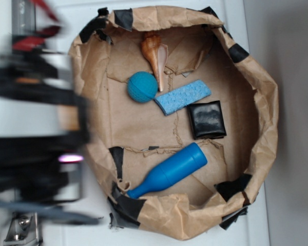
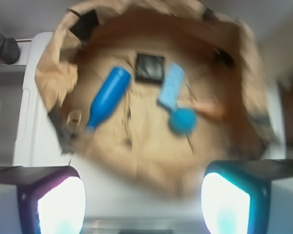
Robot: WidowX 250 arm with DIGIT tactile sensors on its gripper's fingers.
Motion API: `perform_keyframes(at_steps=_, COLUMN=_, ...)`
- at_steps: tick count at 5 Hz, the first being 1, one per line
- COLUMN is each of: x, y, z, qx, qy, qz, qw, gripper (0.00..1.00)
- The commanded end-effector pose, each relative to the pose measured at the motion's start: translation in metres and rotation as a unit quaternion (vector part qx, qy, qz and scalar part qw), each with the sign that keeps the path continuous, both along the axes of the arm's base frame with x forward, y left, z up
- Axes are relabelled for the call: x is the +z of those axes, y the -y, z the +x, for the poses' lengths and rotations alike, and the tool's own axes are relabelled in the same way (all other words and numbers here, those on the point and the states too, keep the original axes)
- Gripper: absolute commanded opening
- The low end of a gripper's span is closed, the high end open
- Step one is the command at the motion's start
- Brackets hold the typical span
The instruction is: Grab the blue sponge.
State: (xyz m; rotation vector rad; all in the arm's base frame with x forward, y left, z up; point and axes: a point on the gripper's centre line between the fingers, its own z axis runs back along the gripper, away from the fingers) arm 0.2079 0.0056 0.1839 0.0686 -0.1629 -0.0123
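White worktop [image 1: 292, 215] carries a crumpled brown-paper basin [image 1: 264, 102] patched with black tape. Blue sponge [image 1: 183, 96] lies flat on the basin floor, touching the teal ball [image 1: 142, 86] at one end, its other end just beside the black pouch [image 1: 207, 119]. Orange-brown shell [image 1: 154, 55] sits against the ball. Blue pin [image 1: 169, 170] lies tilted, well apart from the sponge. Arm blurred at frame left, outside the basin. Wrist view: fingers [image 2: 61, 200] spread wide, holding nothing; sponge [image 2: 171, 86] far ahead of them.
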Motion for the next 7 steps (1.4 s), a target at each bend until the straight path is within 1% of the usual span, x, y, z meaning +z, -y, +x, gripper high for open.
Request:
perform_keyframes(at_steps=1, x=-0.086, y=-0.021, z=0.055, qx=-0.012, qy=-0.053, qz=0.077, qw=0.996, gripper=1.00)
perform_keyframes(at_steps=2, x=-0.111, y=-0.041, z=0.054, qx=0.016, qy=-0.074, qz=0.073, qw=0.994, gripper=1.00)
perform_keyframes(at_steps=3, x=-0.128, y=-0.056, z=0.046, qx=0.009, qy=-0.077, qz=0.038, qw=0.996, gripper=1.00)
perform_keyframes(at_steps=4, x=-0.146, y=-0.064, z=0.050, qx=0.061, qy=-0.054, qz=-0.021, qw=0.996, gripper=1.00)
perform_keyframes(at_steps=5, x=-0.165, y=-0.047, z=0.068, qx=0.079, qy=-0.090, qz=-0.064, qw=0.991, gripper=1.00)
perform_keyframes(at_steps=6, x=-0.171, y=-0.043, z=0.062, qx=0.096, qy=-0.106, qz=-0.071, qw=0.987, gripper=0.46)
perform_keyframes(at_steps=7, x=-0.171, y=-0.043, z=0.058, qx=0.105, qy=-0.110, qz=-0.081, qw=0.985, gripper=0.00)
